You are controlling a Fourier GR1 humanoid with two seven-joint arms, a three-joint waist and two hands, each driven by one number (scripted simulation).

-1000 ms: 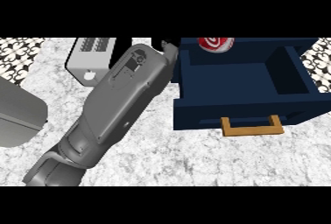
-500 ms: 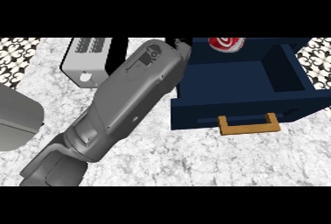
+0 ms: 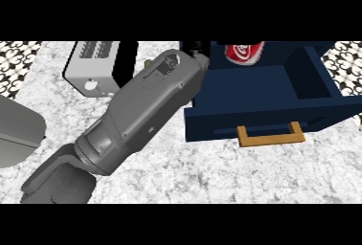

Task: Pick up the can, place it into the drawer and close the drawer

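**One of three steps looks done, and the drawer wants closing**

Start nearest you: bare marbled counter (image 3: 212,172) along the bottom, nothing lying loose on it. From the lower left the grey left forearm (image 3: 141,115) climbs diagonally across the view, and it blocks a lot. A rounded grey shape (image 3: 17,129) sits at the left edge; I can't say what it is.

Moving up, there's the navy drawer (image 3: 212,122), pulled well out, its tan handle (image 3: 271,135) facing you and untouched. Nothing is near that handle right now.

Further back, look above the drawer: the red can (image 3: 245,51) is at the far end, not yet resting inside. So by my reading the pick is behind you, but not the placing.

Now the left hand (image 3: 197,48): only a black sliver shows past the wrist, by the drawer's far-left corner, just beside the can. Whether it's spread or curled, I cannot tell. Your right hand isn't in view at all.

Far left, a white appliance (image 3: 96,67) stands well apart from the action.

What's left, as I judge it: let the can down into the drawer, get clear of it, then push the drawer shut.
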